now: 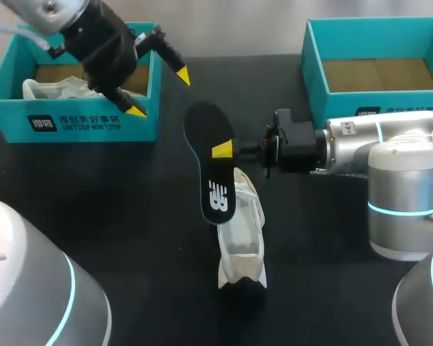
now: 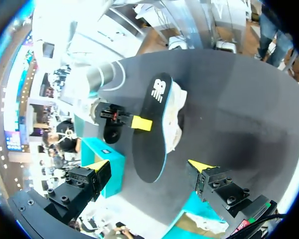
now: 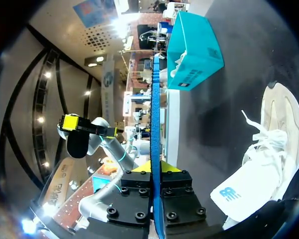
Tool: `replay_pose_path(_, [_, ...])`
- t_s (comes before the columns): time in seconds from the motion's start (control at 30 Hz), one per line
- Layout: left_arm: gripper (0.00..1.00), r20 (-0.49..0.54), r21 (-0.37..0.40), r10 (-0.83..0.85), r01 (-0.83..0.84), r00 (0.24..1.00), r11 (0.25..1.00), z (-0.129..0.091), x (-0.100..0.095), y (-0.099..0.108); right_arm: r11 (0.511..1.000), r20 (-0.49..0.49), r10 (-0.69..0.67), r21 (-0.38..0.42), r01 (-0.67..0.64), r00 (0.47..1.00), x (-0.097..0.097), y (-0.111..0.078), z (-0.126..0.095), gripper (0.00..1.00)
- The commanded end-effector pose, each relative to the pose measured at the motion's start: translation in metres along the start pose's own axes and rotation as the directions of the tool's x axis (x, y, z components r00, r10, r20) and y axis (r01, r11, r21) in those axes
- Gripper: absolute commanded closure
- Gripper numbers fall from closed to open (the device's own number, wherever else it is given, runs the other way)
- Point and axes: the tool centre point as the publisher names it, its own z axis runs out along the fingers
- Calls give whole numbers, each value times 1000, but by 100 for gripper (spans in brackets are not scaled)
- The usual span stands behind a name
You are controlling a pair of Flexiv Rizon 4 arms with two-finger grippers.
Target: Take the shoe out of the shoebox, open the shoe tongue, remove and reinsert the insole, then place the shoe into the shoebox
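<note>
Since the insole (image 1: 208, 128) looks thin and floppy, the right gripper (image 1: 222, 151) pinches its mid-edge; the left gripper (image 1: 159, 93), upper left, gapes wide.

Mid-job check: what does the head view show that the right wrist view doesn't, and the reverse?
Only the head view: the empty right shoebox and the insole's broad black face. Only the right wrist view: the insole edge-on, clamped from both sides in the right gripper. Both: the shoe on the table, the left shoebox, the open left gripper.
</note>
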Motion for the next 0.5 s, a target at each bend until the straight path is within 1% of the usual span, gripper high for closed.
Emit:
replay_pose_path(0.03, [0,416,-7,4,-1,909,1000,1,7,-3,1000,2,0,-3,0,1000,0,-1,2,100])
replay_pose_path(0.13, [0,510,12,2,-9,860,1000,4,17,-3,1000,2,0,-3,0,1000,0,-1,2,100])
replay_pose_path(0.27, [0,618,-33,43,-29,785,999,6,30,-2,1000,2,0,-3,0,1000,0,-1,2,100])
replay_pose_path(0.3, [0,660,-51,57,-30,749,998,6,34,-3,1000,2,0,-3,0,1000,0,-1,2,100])
replay_pose_path(0.33, [0,713,-41,72,-61,697,997,6,39,-4,1000,2,0,-3,0,1000,0,-1,2,100])
replay_pose_path(0.4, [0,774,-5,70,-104,629,995,7,49,-4,1000,2,0,-3,0,1000,0,-1,2,100])
replay_pose_path(0.5, [0,774,-5,70,-104,629,995,7,49,-4,1000,2,0,-3,0,1000,0,-1,2,100])
